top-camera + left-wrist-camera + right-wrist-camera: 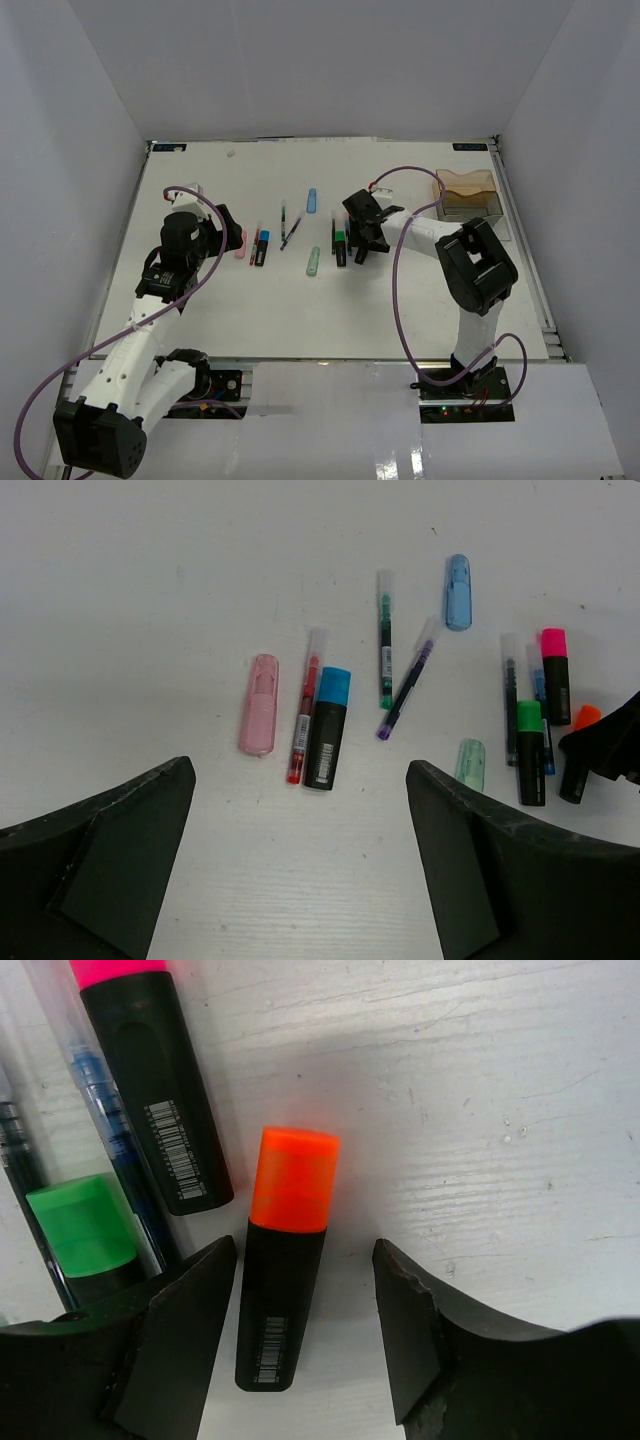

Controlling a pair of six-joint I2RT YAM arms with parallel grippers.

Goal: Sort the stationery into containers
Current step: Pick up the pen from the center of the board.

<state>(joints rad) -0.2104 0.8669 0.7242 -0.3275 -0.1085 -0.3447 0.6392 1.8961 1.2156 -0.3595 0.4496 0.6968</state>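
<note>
An orange-capped black marker (285, 1260) lies flat on the white table between the fingers of my right gripper (305, 1250). The gripper is open: the left finger is close to the marker's body and a gap remains on the right. Beside it lie a pink-capped marker (150, 1090), a green-capped marker (82, 1225) and a blue pen (110, 1150). My left gripper (300, 780) hovers wide open and empty, short of a pink piece (259, 704), a red pen (305, 705) and a blue-capped marker (328, 728). The amber container (465, 186) and the clear container (480, 215) stand at the far right.
Between the arms lie a green pen (385, 650), a purple pen (408, 685), a blue piece (458, 578) and a mint piece (470, 763). White walls enclose the table (300, 320) on three sides. The right arm's purple cable (398, 290) loops over the table.
</note>
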